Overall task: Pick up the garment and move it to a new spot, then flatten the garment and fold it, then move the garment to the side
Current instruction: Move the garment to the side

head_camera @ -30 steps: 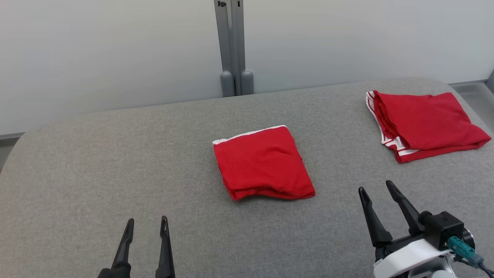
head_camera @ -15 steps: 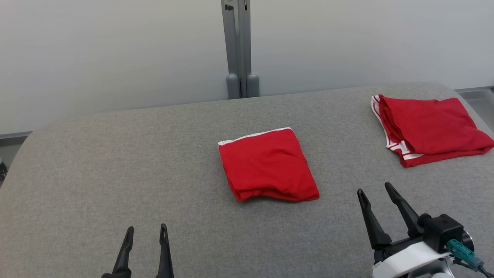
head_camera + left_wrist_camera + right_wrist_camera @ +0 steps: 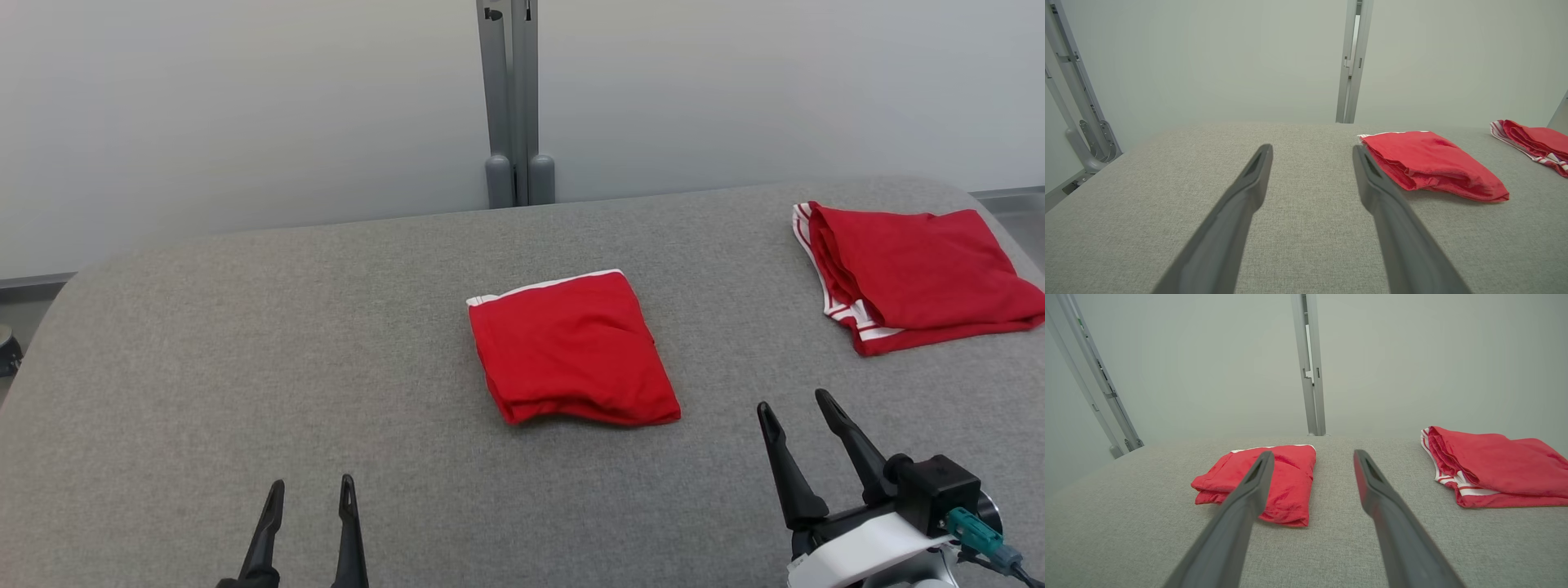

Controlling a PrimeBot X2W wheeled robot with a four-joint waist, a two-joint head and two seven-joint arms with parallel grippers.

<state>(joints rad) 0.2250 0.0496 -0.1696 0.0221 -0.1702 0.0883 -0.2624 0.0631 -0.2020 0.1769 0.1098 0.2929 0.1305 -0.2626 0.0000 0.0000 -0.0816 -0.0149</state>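
Grey table [image 3: 245,367] holds everything as before, only the camera having slid a little; folded garment [image 3: 574,347] lies mid-frame, spare garment [image 3: 914,273] upper right; left gripper [image 3: 313,482] and right gripper [image 3: 792,400] hover low, jaws apart, empty; the sideways move probably remains.

Surface [image 3: 245,343]: grey woven fabric covering, rounded far corners. Wall [image 3: 245,106]: plain, pale grey-white, beyond the far edge. Twin grey metal upright [image 3: 513,98]: at the wall, ahead and between left end effector [image 3: 313,483] and right end effector [image 3: 792,400]. Slanted metal frame [image 3: 1077,102]: far left of the left end effector. Light: even, soft.
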